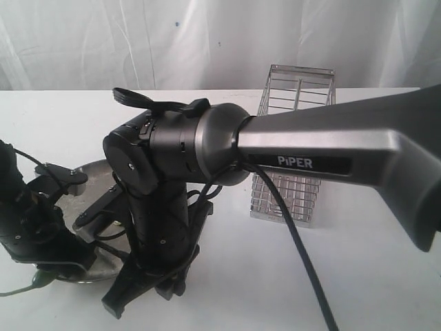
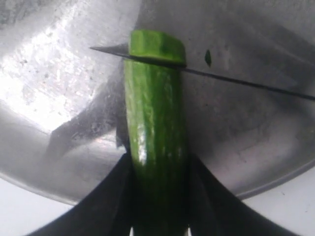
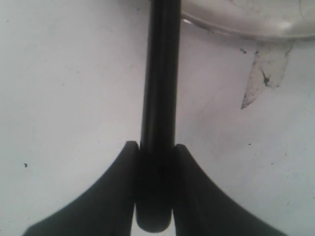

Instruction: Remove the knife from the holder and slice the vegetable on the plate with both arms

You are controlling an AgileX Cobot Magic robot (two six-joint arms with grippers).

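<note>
Left gripper (image 2: 157,166): clamped on the vegetable (image 2: 155,132), one finger against each side, at the end nearest the plate's rim.
Right gripper (image 3: 156,147): clamped on the knife (image 3: 158,73) by its dark handle, above the bench (image 3: 64,73) just outside the plate (image 2: 59,98).
Vegetable: lies across the plate's rim, its held end sticking out past the edge. The blade crosses it near the free end, with a short end piece (image 2: 157,45) beyond the blade. You cannot tell whether that cut is through.
Risk, roll: the skin is glossy and round. Blade pressure applied off-centre could roll or slide the vegetable out of the left gripper's hold.
Risk, twist: the handle is slim and smooth. Side load could turn it between the jaws and tilt the blade.
Risk, plate: the plate is not fixed. A hard downward stroke could skid it across the bench.
Risk, contact: both arms crowd the plate. A later cut made nearer the left gripper could strike its fingers.
Holder (image 1: 296,89): stands well apart, behind the right arm, and poses no hazard.
</note>
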